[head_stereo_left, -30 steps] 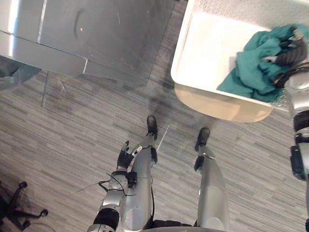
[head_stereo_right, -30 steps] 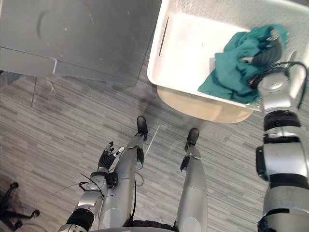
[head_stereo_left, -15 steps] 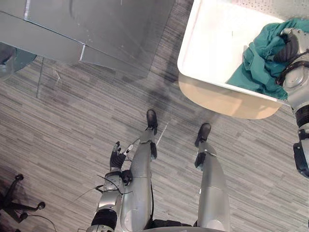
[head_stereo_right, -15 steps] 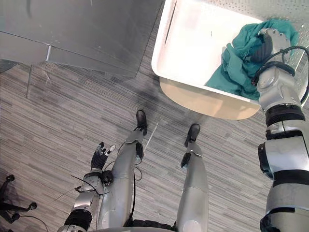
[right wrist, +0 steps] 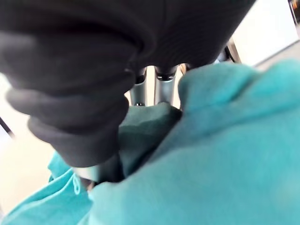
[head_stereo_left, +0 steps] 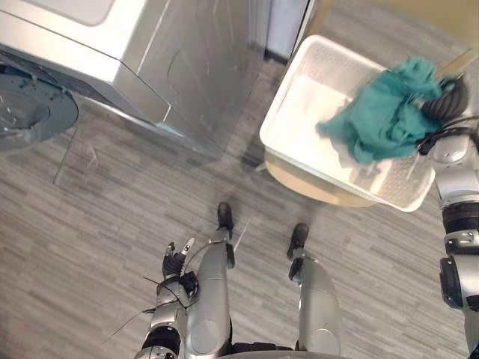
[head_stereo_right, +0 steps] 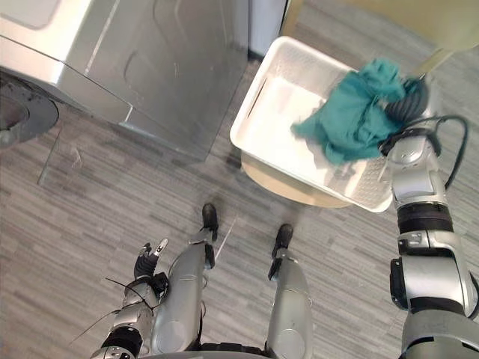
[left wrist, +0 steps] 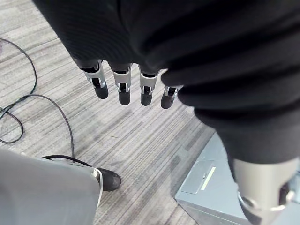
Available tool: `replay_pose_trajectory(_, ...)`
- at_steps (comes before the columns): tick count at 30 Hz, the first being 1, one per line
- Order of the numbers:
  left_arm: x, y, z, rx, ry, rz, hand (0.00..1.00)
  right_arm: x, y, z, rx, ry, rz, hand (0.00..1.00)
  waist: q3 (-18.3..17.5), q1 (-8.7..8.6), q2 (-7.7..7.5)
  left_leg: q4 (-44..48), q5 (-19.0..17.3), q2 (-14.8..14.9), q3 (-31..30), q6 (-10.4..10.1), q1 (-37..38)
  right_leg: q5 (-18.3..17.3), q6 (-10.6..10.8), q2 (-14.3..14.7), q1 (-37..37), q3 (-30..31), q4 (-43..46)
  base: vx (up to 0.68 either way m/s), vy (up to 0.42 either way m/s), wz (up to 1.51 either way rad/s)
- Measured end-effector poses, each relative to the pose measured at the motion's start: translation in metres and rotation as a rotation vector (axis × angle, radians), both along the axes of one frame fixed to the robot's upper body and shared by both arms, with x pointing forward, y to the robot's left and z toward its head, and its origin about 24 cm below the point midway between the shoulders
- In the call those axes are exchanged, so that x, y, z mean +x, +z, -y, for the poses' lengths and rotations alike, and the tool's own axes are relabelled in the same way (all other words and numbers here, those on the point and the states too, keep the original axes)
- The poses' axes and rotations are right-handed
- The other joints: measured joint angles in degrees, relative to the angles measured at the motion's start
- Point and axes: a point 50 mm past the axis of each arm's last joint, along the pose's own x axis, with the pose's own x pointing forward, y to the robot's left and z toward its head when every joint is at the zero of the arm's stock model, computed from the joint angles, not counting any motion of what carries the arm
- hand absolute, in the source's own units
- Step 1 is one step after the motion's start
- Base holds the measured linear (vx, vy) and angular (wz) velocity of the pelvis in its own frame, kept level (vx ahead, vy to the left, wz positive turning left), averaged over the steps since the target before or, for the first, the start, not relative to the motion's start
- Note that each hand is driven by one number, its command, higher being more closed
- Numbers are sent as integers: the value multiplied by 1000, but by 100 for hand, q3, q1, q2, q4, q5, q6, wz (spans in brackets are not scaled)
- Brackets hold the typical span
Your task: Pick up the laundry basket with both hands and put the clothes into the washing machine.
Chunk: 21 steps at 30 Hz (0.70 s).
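Observation:
A white laundry basket (head_stereo_left: 278,142) rests on a beige chair (head_stereo_left: 314,187) at the right. Above its right end hangs a bunched teal cloth (head_stereo_left: 385,112), casting a shadow on the basket's floor. My right hand (head_stereo_left: 447,101) is at the cloth's right side and shut on it. In the right wrist view its fingers (right wrist: 157,84) are sunk into the teal folds (right wrist: 225,154). My left hand (head_stereo_left: 176,262) hangs low on my left, open, with straight fingers (left wrist: 123,89) over the floor. The silver washing machine (head_stereo_left: 172,60) stands at the upper left.
The washer's round door (head_stereo_left: 30,112) sits at the far left edge. Grey plank floor lies between the machine and the basket. A tan surface (head_stereo_right: 419,22) shows past the basket at the top right.
My right hand has curled shut on the teal cloth and lifted it off the basket's floor. The camera has shifted, bringing the washer's top and door into view. The left hand stays low.

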Motion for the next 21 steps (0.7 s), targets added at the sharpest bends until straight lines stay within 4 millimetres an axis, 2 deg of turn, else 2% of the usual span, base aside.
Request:
replay_pose_trajectory(1,-3,-3,-3,-6,13,-14,0,-17,16,-3,0,-11,140,100,-93,-4,-97,-82,-17,15,24,19,226,-28,-32,16,183,-3,-32,-65,-59,-11)
replay_pose_trajectory(5,-25,-15,-13,-61,113,-66,0,-44,17,10,42,-131,279,100,-641,-10,-374,-376,-30,10,186,-12,717,-162,-25,1,639,-120,-186,16,-41,14)
replay_pose_trajectory(7,-43,-22,-21,-95,193,-104,0,-55,13,13,77,-164,321,100,-1032,2,-522,-563,-19,-30,226,-29,1071,-170,-24,-15,971,-131,-346,114,-15,7)
replay_pose_trajectory(10,-57,-26,-32,-144,325,-106,0,-62,8,10,53,-176,333,100,-1403,3,-601,-862,3,-136,181,-60,1502,-154,17,-47,1384,-161,-579,116,8,8)
replay_pose_trajectory(12,-61,-16,-51,-166,472,-33,0,-66,-3,14,55,-196,305,100,-1790,7,-621,-1115,48,-213,138,-109,1748,-116,73,-54,1651,-219,-812,149,7,11)
replay_pose_trajectory(13,-58,-8,-57,-178,515,18,0,-67,-6,15,53,-200,296,100,-1853,13,-623,-1192,79,-231,127,-104,1852,-106,82,-53,1761,-232,-883,166,4,16)
replay_pose_trajectory(15,-37,38,-75,-144,557,273,0,-70,-7,20,49,-227,290,100,-2137,3,-594,-1381,108,-308,30,-133,2093,-91,101,-59,2059,-323,-1101,149,3,16)
replay_pose_trajectory(16,-30,53,-77,-127,548,344,0,-71,-7,20,48,-232,293,100,-2208,0,-585,-1386,112,-317,9,-136,2114,-88,102,-60,2105,-344,-1139,158,1,12)
replay_pose_trajectory(17,-12,91,-76,-87,521,520,0,-70,-7,19,53,-226,297,100,-2266,-2,-584,-1391,114,-328,8,-136,2254,-85,101,-61,2256,-350,-1187,130,-5,4)
replay_pose_trajectory(18,-5,106,-74,-74,500,586,0,-69,-9,17,60,-219,299,100,-2274,-17,-580,-1397,113,-329,8,-136,2326,-85,101,-61,2326,-347,-1190,121,-7,-3)
replay_pose_trajectory(19,8,133,-65,-22,431,685,0,-65,-10,13,71,-198,294,100,-2324,-30,-564,-1447,113,-328,29,-136,2451,-85,101,-58,2391,-318,-1197,59,-6,-7)
replay_pose_trajectory(20,14,145,-59,0,389,730,0,-62,-11,10,70,-181,287,100,-2376,-37,-548,-1502,114,-328,54,-136,2512,-85,101,-55,2410,-292,-1205,56,-2,-20)
replay_pose_trajectory(21,24,167,-43,47,304,806,0,-56,-13,-1,62,-134,274,100,-2439,-47,-512,-1574,114,-327,142,-136,2652,-84,100,-54,2452,-213,-1207,59,0,-35)
